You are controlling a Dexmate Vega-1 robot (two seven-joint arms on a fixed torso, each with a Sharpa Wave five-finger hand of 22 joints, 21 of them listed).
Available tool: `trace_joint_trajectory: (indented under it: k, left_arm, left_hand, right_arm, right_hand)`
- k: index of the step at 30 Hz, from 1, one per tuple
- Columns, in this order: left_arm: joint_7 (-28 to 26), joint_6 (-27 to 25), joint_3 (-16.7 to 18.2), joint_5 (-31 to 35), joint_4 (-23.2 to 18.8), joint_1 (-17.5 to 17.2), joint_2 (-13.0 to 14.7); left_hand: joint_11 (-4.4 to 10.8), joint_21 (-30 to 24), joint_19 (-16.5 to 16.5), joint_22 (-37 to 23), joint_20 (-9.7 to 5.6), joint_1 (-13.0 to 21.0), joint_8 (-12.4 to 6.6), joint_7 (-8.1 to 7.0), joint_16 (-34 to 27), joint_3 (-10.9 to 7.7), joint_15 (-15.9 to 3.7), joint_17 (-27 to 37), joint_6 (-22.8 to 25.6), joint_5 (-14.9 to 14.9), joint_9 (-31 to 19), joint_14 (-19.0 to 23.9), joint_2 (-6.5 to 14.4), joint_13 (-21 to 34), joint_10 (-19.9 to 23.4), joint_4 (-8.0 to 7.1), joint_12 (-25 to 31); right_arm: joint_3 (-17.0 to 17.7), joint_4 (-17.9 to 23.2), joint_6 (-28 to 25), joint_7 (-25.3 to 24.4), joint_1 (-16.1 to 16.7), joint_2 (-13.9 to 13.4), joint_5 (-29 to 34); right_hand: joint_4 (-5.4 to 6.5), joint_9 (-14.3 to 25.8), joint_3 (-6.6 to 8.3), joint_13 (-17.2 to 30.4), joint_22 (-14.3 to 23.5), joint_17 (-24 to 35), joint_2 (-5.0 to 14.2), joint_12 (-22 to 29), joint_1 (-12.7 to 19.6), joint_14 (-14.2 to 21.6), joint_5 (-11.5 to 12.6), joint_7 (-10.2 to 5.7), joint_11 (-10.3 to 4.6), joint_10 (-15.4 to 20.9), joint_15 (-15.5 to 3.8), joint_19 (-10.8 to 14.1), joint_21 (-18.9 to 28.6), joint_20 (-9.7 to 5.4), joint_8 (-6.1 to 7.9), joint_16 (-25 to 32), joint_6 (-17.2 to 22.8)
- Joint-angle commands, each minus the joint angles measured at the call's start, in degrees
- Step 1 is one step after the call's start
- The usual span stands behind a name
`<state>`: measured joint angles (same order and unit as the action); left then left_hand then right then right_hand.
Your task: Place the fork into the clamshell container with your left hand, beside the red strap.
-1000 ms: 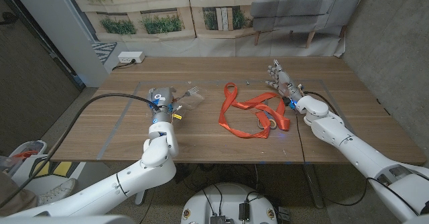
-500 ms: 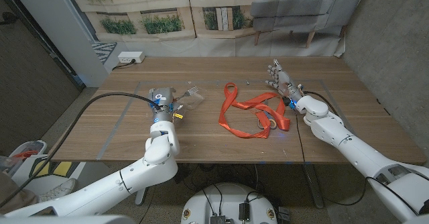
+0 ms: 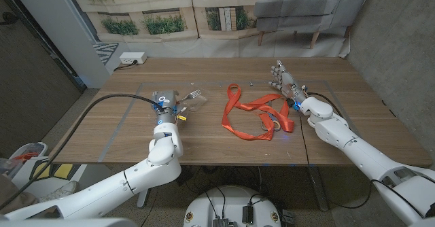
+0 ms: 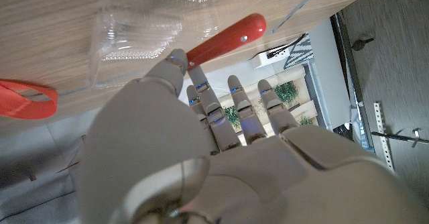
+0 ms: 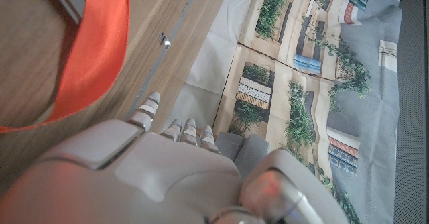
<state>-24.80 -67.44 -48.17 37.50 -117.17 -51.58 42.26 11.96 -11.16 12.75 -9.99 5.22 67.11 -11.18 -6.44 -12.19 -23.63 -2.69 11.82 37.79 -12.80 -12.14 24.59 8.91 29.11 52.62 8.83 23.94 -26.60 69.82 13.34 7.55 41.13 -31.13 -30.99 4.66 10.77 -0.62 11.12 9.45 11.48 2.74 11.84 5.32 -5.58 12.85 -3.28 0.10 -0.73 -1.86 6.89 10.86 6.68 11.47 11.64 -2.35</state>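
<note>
Fork (image 4: 226,39) seemingly gripped in left hand (image 4: 201,157), beside clear clamshell container (image 4: 137,36).

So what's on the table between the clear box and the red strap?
Nothing. In the head view, only bare wooden table separates the clamshell container from the red strap.
</note>
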Motion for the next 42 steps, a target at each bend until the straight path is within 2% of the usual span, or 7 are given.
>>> trace_joint_trajectory:
  k: [1,8,10,15,22,42]
  left_arm:
    - [-0.06,0.29,-0.88,-1.26,1.80,1.15,-0.53]
    - [-0.43,0.73,-1.10,-1.79,2.61,1.55,-0.59]
    - [-0.39,0.86,-1.24,-1.93,2.86,1.79,-0.62]
    - [-0.52,1.36,-1.43,-2.29,3.43,2.21,-0.84]
    - [-0.29,1.38,-1.85,-2.54,3.99,2.64,-0.84]
    - [-0.94,0.88,-2.10,-4.18,4.98,2.56,-1.54]
  left_hand:
    - [0.03,-0.29,0.38,-0.12,-0.15,0.10,0.25,0.13,0.21,-0.46,-4.27,0.11,-0.29,-0.20,-0.17,-0.26,0.32,0.02,-0.10,0.11,0.34]
    - [-0.21,-0.23,0.27,-0.09,-1.16,0.16,0.25,0.42,0.17,-0.55,-4.47,0.13,-0.39,-0.15,-0.19,-0.22,0.37,0.06,-0.19,0.18,0.48]
    - [-0.19,-0.16,0.13,-0.07,-1.95,0.20,0.23,0.49,0.20,-0.61,-4.69,0.08,-0.40,-0.11,-0.21,-0.21,0.35,0.10,-0.16,0.23,0.58]
    - [-0.64,-0.13,0.07,-0.04,-2.04,0.22,0.18,0.59,0.22,-0.73,-4.72,0.02,-0.36,-0.07,-0.22,-0.16,0.41,0.06,-0.26,0.23,0.63]
    - [-0.26,-0.09,-0.01,-0.02,-1.79,0.23,0.17,0.46,0.22,-0.78,-4.72,0.03,-0.39,-0.02,-0.24,-0.21,0.50,0.10,-0.38,0.21,0.69]
    - [-0.44,-0.10,0.02,0.00,-1.44,0.24,0.12,0.57,0.12,-0.79,-4.68,0.07,-0.44,0.21,-0.28,-0.13,0.57,0.06,-0.37,0.19,0.99]
  right_arm:
    - [0.20,0.84,-0.03,-0.19,0.37,-0.39,0.00]
    - [0.28,1.01,0.04,-0.30,0.36,-0.44,0.04]
    - [0.36,1.24,-0.12,-0.43,0.49,-0.49,-0.08]
    - [0.42,1.66,-0.13,-0.46,0.71,-0.71,-0.07]
    - [0.65,2.54,-0.57,-0.82,1.14,-0.99,-0.31]
    - [0.43,3.03,-1.07,-0.61,1.29,-1.27,-0.24]
  right_hand:
    - [-0.12,0.13,-0.27,0.16,0.32,-0.01,0.14,-0.27,0.43,0.23,-0.01,-0.27,-0.26,-0.12,-1.51,-0.11,-0.10,-0.06,-0.15,0.07,-0.16]
    - [-0.12,0.13,-0.29,0.16,0.33,-0.02,0.14,-0.25,0.42,0.25,-0.02,-0.25,-0.25,-0.06,-1.50,-0.14,-0.10,-0.03,-0.13,0.07,-0.11]
    - [-0.12,0.13,-0.30,0.16,0.33,-0.02,0.14,-0.26,0.41,0.24,-0.02,-0.26,-0.22,-0.07,-1.52,-0.14,-0.10,-0.09,-0.13,0.07,-0.11]
    - [-0.10,0.13,-0.31,0.16,0.33,-0.02,0.17,-0.21,0.39,0.23,-0.02,-0.29,-0.20,0.05,-1.49,-0.16,-0.10,-0.08,-0.12,0.06,-0.05]
    - [-0.10,0.13,-0.32,0.16,0.33,-0.02,0.20,-0.24,0.39,0.28,-0.02,-0.30,-0.29,-0.01,-1.50,-0.18,-0.10,-0.09,-0.13,0.07,-0.09]
    - [-0.09,0.13,-0.23,0.16,0.33,-0.05,0.47,-0.21,0.49,0.37,0.01,-0.27,-0.25,0.10,-1.33,-0.16,-0.08,-0.06,-0.13,0.09,-0.08]
